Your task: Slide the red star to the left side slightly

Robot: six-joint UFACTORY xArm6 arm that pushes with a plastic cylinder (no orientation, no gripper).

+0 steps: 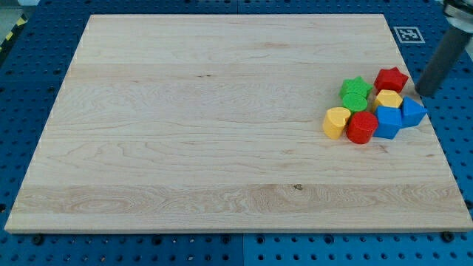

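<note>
Rod (pixel 443 59) cut by view's right edge; lower green block (pixel 354 103) partly hidden.

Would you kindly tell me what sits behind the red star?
Behind the red star, toward the view's top, only bare board shows. My tip stands to its right.

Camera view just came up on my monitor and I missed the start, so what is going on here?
A robot arm ending in a dark rod is working on a wooden board. My tip sits just to the view's right of the red star, apparently not yet touching it, placed to push it toward the view's left. The star tops a tight cluster near the board's right edge: green star, green block, yellow block, yellow heart, red block and two blue blocks.
</note>
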